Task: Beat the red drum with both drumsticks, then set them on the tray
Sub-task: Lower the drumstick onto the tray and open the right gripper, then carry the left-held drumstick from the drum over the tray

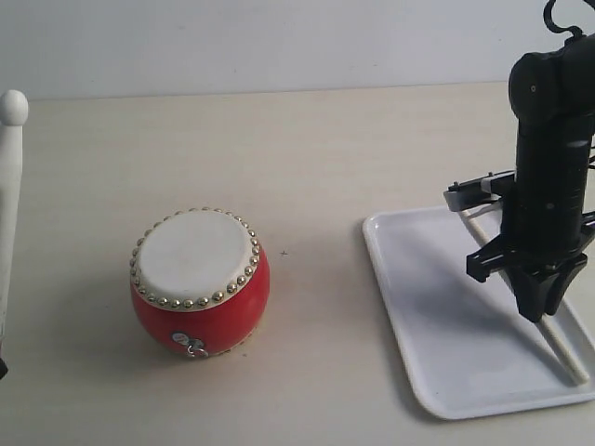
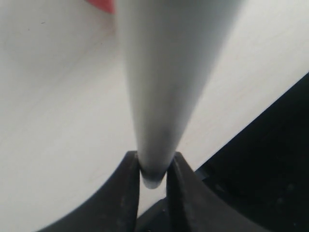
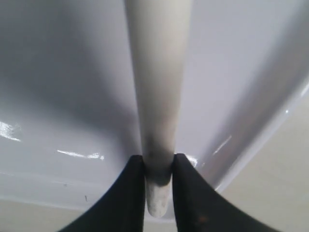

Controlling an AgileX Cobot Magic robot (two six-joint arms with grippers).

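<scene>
Drumsticks [image 3: 157,72] are seeming light, stiff, slick; we are noting left claw [image 2: 154,160] and right claw [image 3: 158,160] each pinching one's butt.

Red drum [image 1: 200,279]: red body, cream skin, gold stud ring. Tray [image 1: 418,288]: glossy white. Left drumstick [image 1: 9,186], right drumstick [image 1: 565,351]: pale off-white. Right end effector [image 1: 542,311], left end effector [image 2: 153,171]: black. Table [image 1: 325,149]: light beige.

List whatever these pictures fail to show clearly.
- Left gripper: cut off by the exterior view's left edge; mostly the left stick shows.
- Right stick: its middle is hidden behind the right gripper in the exterior view; whether it touches the tray is unclear.
- Drum: just a blurred red corner in the left wrist view.
</scene>
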